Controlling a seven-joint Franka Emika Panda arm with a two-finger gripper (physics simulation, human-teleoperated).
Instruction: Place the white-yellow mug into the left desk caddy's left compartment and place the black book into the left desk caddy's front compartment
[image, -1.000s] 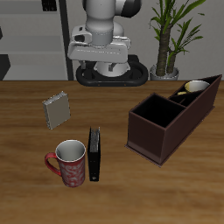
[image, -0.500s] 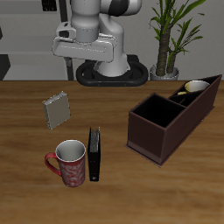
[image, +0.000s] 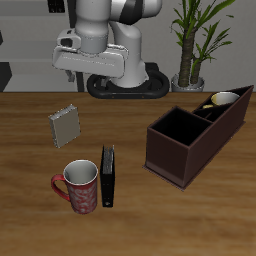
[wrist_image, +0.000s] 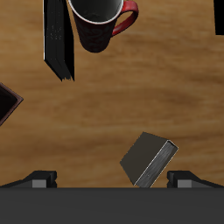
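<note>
White-yellow mug (image: 224, 99) sits inside the left desk caddy (image: 196, 135), in its far end section. Black book (image: 107, 176) stands on edge on the table (image: 30, 150), beside the red patterned mug (image: 79, 185); grey booklet (image: 65, 125) farther back. Gripper (image: 88, 72) hangs high over the table's back, holding nothing; can't tell how far open its fingers are.

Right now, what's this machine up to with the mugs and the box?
It is sorting things into the dark-brown left desk caddy. The white-yellow mug already sits in the caddy's end section. The gripper hangs empty above the table, holding nothing. The black book stands on edge on the table beside a red patterned mug, not yet picked up.
</note>
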